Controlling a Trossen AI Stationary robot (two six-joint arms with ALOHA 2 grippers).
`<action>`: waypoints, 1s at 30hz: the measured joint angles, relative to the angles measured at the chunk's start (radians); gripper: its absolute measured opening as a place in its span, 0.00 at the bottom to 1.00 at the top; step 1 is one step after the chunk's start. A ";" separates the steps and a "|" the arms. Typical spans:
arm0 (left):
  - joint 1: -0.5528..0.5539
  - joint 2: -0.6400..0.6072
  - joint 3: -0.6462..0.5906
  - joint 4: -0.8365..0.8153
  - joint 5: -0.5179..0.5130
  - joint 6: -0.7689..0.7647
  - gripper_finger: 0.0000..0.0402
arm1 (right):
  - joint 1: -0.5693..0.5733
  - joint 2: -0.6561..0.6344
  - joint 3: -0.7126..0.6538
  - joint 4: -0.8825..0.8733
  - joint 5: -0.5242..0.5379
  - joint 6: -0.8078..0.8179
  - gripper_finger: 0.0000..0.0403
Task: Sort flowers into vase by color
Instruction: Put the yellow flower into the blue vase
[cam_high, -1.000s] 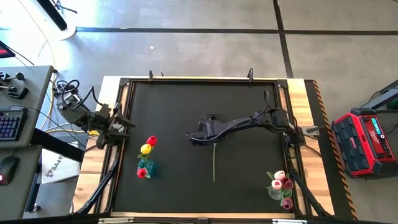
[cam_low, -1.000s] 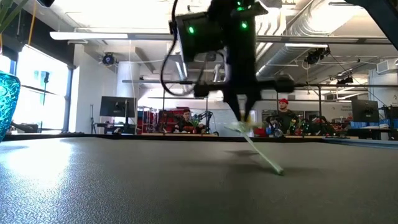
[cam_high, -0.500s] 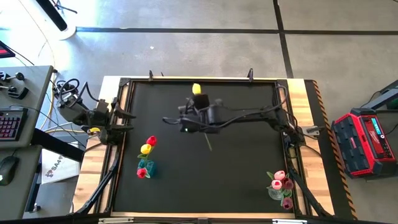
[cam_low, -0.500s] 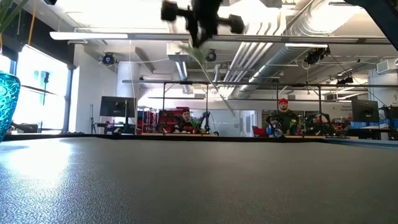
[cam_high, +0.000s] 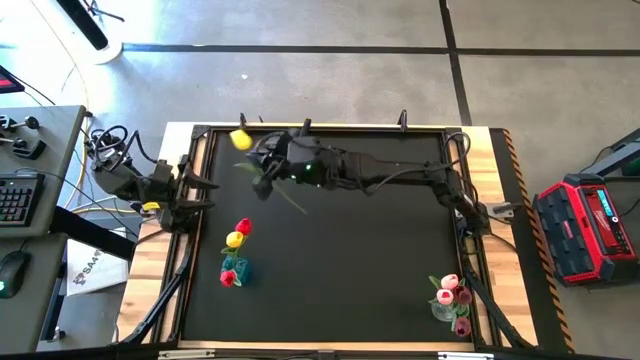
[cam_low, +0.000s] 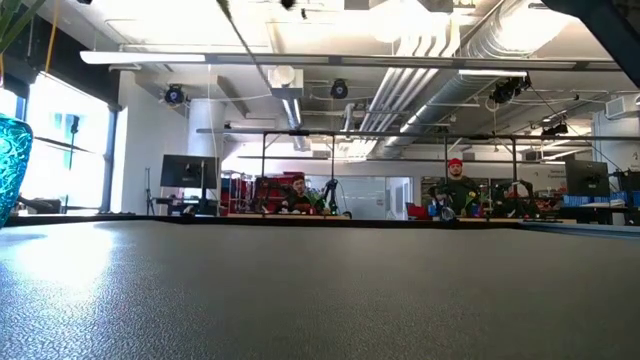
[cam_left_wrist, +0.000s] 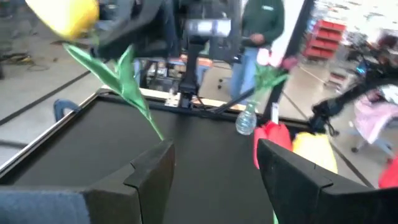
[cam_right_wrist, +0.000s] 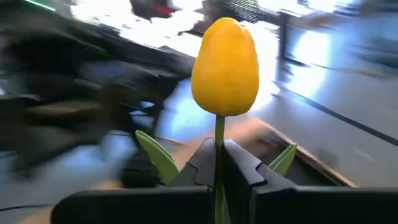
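Grey concrete floor (cam_high: 300, 80), bright window (cam_low: 65, 140) at left, exposed ceiling ducts (cam_low: 480, 40) overhead.

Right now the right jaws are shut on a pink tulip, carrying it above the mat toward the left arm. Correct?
Not quite: the tulip in the right gripper is yellow, not pink, as the right wrist view shows. The rest holds: jaws shut on its stem, held above the mat near the left gripper.

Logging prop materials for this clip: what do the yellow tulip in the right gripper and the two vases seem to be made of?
Yellow tulip, held in the right gripper: likely plastic or latex; the head is smooth, matte and uniform, the stem thin and straight. Left vase: probably teal glass, translucent with a cut pattern. Right vase: apparently clear glass or plastic, too blurred to settle.
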 joint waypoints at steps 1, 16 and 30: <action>0.000 0.000 0.000 0.002 0.023 0.021 0.54 | -0.006 0.000 0.000 0.049 -0.077 -0.027 0.01; 0.032 0.044 0.000 0.253 0.052 0.304 0.54 | -0.028 0.004 -0.002 0.450 -0.628 -0.256 0.01; 0.183 0.255 0.000 0.480 0.129 0.338 0.54 | 0.005 0.006 -0.002 0.524 -0.689 -0.316 0.01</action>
